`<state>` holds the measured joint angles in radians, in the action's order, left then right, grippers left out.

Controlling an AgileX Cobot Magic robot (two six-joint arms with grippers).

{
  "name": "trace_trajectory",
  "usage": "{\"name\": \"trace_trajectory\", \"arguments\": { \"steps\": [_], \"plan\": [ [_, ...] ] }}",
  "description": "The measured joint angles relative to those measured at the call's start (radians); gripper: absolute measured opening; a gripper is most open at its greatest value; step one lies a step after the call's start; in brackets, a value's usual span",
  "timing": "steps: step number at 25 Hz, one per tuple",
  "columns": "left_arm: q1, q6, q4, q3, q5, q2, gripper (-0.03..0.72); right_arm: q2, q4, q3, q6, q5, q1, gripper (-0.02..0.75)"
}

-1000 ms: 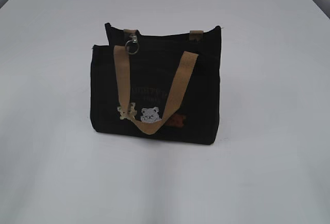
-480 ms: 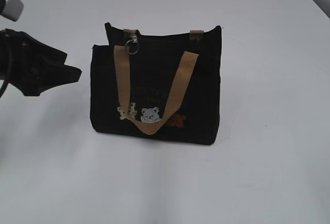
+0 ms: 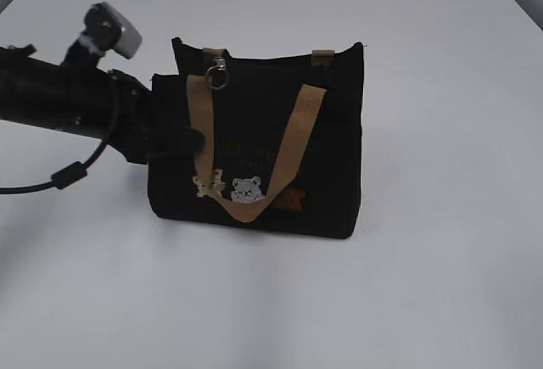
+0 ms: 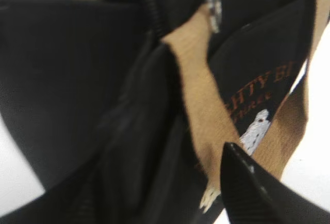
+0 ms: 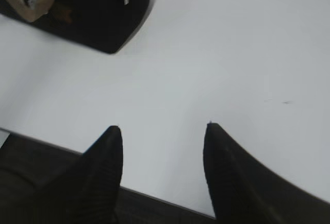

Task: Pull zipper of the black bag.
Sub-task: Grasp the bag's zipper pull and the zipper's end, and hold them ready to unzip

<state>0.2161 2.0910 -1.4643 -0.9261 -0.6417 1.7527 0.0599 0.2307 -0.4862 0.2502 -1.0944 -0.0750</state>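
Right now my left gripper [image 3: 191,142] is pressed up against the left front of the black bag [image 3: 331,165]; only one fingertip shows in my wrist view, but those jaws are spread. The zipper [image 3: 217,75] hangs above and just beyond them, at the bag's top edge beside the tan handle [image 3: 200,123]. My right gripper [image 5: 162,149] hovers over bare table [image 5: 232,54], jaws spread and empty, the bag well ahead and to its left. My worry: closing here would likely catch webbing or fabric instead of the ring, and pushing further could tip the soft bag.
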Motion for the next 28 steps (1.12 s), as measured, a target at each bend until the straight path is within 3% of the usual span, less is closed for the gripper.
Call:
{"name": "trace_trajectory", "arguments": {
  "steps": [1, 3, 5, 10, 14, 20, 24, 28],
  "plan": [
    [0.026, -0.001, 0.0, -0.009, 0.005, 0.015, 0.392, 0.036, 0.038, -0.005, 0.05, 0.006, 0.0, 0.398],
    [0.061, -0.018, 0.002, -0.018, 0.027, 0.024, 0.166, 0.119, 0.138, -0.027, 0.182, 0.057, 0.0, 0.398],
    [0.083, -0.049, 0.004, -0.02, 0.026, 0.024, 0.067, 0.241, 0.284, -0.047, 0.347, 0.155, 0.0, 0.398],
    [0.101, -0.069, 0.004, -0.02, 0.012, 0.024, 0.068, 0.657, 0.703, -0.102, 0.714, 0.432, -0.032, 0.398],
    [0.101, -0.071, 0.004, -0.02, 0.018, 0.024, 0.068, 1.077, 0.968, -0.274, 0.849, 0.501, -0.137, 0.398],
    [0.101, -0.071, 0.004, -0.02, 0.021, 0.024, 0.068, 1.544, 1.033, -0.627, 0.684, 0.483, -0.282, 0.398],
    [0.101, -0.071, 0.004, -0.02, 0.021, 0.024, 0.068, 1.718, 0.962, -0.785, 0.52, 0.424, -0.31, 0.398],
    [0.101, -0.071, 0.004, -0.02, 0.021, 0.024, 0.068, 1.779, 0.888, -0.846, 0.418, 0.412, -0.32, 0.398]
  ]
}}
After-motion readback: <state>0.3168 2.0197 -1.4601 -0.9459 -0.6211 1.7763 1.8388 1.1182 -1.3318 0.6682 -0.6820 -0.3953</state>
